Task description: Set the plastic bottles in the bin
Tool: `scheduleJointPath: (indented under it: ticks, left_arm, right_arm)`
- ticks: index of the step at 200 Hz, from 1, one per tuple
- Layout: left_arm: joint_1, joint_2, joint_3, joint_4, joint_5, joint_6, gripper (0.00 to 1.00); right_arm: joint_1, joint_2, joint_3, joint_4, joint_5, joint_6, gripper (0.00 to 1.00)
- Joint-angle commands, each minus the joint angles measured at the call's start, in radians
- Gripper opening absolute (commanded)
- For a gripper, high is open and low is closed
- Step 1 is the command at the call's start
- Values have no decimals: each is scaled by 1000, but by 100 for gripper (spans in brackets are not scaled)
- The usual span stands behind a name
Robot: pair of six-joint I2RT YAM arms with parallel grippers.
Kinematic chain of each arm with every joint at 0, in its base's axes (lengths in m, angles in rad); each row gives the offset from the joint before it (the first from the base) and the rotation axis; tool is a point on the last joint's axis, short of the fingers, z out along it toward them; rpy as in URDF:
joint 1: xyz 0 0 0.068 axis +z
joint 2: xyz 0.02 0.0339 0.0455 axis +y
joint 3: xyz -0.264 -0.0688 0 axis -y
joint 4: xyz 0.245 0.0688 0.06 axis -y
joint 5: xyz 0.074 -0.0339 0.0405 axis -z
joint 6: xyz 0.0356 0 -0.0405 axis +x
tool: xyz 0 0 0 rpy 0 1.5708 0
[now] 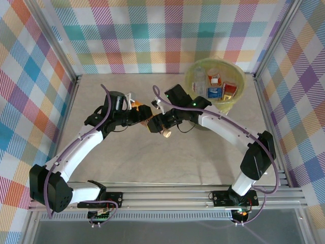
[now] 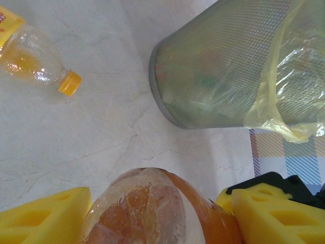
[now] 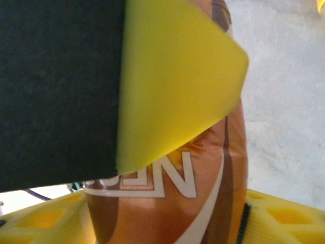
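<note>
Left hand (image 2: 157, 201) and right hand (image 3: 162, 206) both clasp the brown bottle (image 3: 226, 152) over the worktop (image 1: 152, 162), apparently a handover toward the arm nearer the bin (image 2: 213, 61); a second bottle (image 2: 30, 61) lies nearby.

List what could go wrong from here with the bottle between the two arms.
1. The left tool and right tool both seem clamped on the brown bottle; if one pulls before the other opens, it may drop.
2. The bin stands close beside the right arm; a swing might knock it.
3. The orange-capped bottle lies loose nearby and could roll if bumped.
</note>
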Motion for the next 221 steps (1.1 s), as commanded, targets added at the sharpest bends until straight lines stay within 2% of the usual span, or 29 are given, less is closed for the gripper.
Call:
scheduleJointPath:
  ticks: [1,18,31,45,73,112,155,193,221]
  left_arm:
    - [11,-28,38,43,17,-19,39]
    - [12,-30,39,45,16,-22,42]
    - [11,-34,40,46,14,-31,50]
    - [11,-40,45,47,10,-41,64]
    - [11,-63,60,41,-23,-61,100]
    - [13,-135,83,1,-153,-66,100]
    - [16,-219,51,-14,-293,-43,100]
    - [17,-225,17,-5,-305,-36,100]
    - [18,-220,-2,11,-296,-37,100]
  right_arm:
    - [11,-13,-1,42,-26,-2,54]
    - [11,-32,-18,56,-13,1,46]
    - [11,-49,-29,56,5,4,43]
    - [10,-68,-38,57,24,3,41]
    - [11,-110,-53,48,93,15,38]
    - [11,-163,-25,-38,250,27,38]
    - [-21,-225,110,-201,467,61,38]
    - [-116,-274,232,-290,627,54,38]
    - [-259,-314,257,-294,634,51,38]
